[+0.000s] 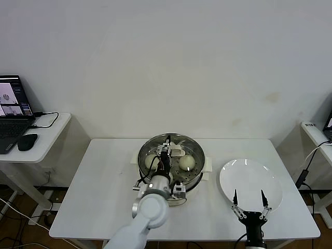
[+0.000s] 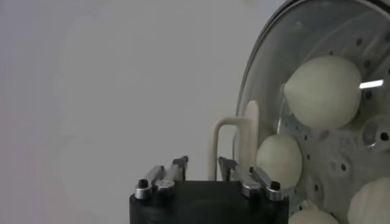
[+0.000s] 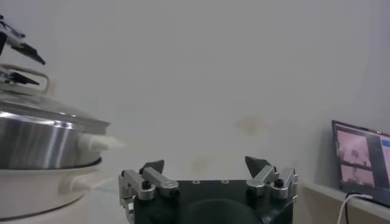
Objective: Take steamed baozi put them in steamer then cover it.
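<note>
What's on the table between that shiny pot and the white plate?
Nothing. In the head view, bare white tabletop separates the steamer from the plate.

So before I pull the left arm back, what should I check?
1. All four cream-white round buns inside the shiny steel steamer pot: ok, four show through the glass.
2. Clear glass lid sitting level on the pot: ok.
3. Left gripper released from the lid's cream bar handle: ok, fingers open.
4. Flat white plate bare of buns: ok.
5. Right gripper parked open by the plate, away from the pot: ok.
</note>
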Motion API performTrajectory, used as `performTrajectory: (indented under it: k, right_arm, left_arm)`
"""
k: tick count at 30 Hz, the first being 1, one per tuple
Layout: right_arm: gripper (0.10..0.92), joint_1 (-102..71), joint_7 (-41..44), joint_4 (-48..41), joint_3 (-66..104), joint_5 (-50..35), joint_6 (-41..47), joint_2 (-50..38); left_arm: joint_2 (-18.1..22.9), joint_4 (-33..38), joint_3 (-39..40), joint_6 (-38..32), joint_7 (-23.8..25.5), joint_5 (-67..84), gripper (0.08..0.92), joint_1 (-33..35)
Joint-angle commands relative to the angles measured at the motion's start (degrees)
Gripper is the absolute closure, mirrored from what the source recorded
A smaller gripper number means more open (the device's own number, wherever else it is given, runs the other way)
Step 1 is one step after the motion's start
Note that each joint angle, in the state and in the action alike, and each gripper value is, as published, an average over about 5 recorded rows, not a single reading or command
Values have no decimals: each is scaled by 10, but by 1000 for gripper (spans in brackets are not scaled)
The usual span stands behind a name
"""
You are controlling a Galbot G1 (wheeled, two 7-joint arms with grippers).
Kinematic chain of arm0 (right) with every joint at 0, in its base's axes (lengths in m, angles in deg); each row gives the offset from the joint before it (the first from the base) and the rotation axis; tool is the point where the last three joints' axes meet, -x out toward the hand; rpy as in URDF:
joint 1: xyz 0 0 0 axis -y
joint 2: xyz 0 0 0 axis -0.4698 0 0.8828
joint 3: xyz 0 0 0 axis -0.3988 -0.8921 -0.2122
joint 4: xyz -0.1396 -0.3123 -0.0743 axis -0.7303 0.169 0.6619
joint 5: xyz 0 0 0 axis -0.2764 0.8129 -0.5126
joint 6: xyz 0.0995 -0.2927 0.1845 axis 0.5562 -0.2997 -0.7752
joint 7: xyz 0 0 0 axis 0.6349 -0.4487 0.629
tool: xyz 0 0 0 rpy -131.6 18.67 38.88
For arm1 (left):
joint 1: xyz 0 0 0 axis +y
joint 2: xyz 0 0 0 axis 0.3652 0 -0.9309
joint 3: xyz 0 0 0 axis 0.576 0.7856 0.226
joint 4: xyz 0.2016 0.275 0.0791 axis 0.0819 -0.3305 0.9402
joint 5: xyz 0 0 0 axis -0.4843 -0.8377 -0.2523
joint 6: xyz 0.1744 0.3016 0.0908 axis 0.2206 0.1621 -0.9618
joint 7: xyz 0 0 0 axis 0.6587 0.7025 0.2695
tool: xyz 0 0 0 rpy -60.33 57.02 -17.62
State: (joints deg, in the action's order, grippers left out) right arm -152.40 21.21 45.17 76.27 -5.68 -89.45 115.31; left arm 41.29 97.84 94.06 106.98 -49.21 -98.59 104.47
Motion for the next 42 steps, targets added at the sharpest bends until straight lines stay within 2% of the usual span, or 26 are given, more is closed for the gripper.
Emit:
performTrajectory:
  k: [1, 6, 9, 13, 15, 17, 21, 27, 34, 39, 42]
  right_arm:
    - [203, -4, 0, 3, 2, 0, -1, -1]
    - [202, -8, 1, 8, 3, -1, -1, -4]
    - [203, -11, 2, 10, 3, -4, 0, -7]
    - [203, -14, 9, 16, 7, -13, 2, -10]
    - [202, -17, 14, 19, 10, -19, 3, -12]
    - [203, -21, 20, 21, 14, -26, 4, -14]
    - [203, -37, 41, 21, 21, -49, 7, -31]
    - [203, -90, 115, 63, 17, -143, 73, -75]
    - [202, -126, 135, 108, -2, -201, 166, -100]
    - [203, -139, 131, 120, -16, -198, 188, -102]
    - [203, -141, 125, 123, -22, -194, 193, -100]
  left_arm:
    - [-51, 107, -9, -14, -68, 86, 396, 89]
    - [-76, 174, -60, -61, -146, 181, 252, 156]
    - [-98, 212, -101, -122, -206, 298, 195, 209]
    - [-111, 229, -180, -295, -292, 513, 178, 303]
    - [-99, 221, -243, -387, -321, 609, 177, 340]
    - [-87, 210, -307, -443, -344, 678, 177, 372]
    - [-93, 203, -376, -428, -348, 836, 177, 429]
    - [-110, 195, -392, -370, -321, 989, 177, 495]
    - [-94, 198, -358, -339, -302, 1011, 177, 543]
    - [-77, 171, -351, -394, -315, 975, 177, 540]
    - [-76, 168, -347, -403, -309, 966, 177, 548]
